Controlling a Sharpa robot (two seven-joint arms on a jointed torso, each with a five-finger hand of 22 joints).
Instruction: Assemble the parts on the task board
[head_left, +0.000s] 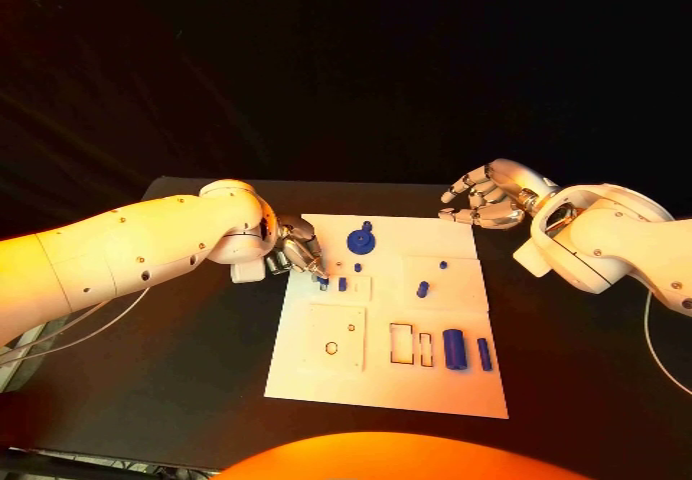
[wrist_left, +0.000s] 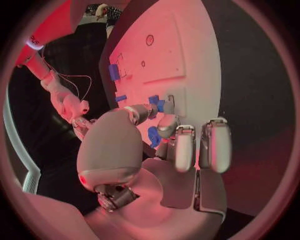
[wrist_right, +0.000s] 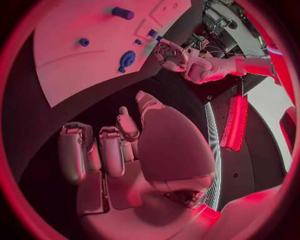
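The white task board (head_left: 332, 385) lies in the middle of the table. My left hand (head_left: 297, 250) reaches over the board's left edge, and its thumb and a finger pinch a small blue part (head_left: 322, 283) (wrist_left: 160, 105) low over the board. Another small blue part (head_left: 342, 284) stands just beside it. A round blue gear-like part (head_left: 361, 240) (wrist_right: 127, 59) sits at the board's back. A blue peg (head_left: 423, 289) is at mid-board, and two blue cylinders (head_left: 454, 348) (head_left: 483, 353) lie front right. My right hand (head_left: 488, 196) (wrist_right: 119, 150) hovers off the back right corner, loosely curled and holding nothing.
The board (wrist_left: 200, 60) has a round hole (head_left: 332, 348) (wrist_left: 149, 40) and rectangular slots (head_left: 401, 343) in its front half. Two tiny blue parts (head_left: 358, 267) (head_left: 443, 265) sit near the back. Black table (head_left: 173, 380) surrounds the board on all sides.
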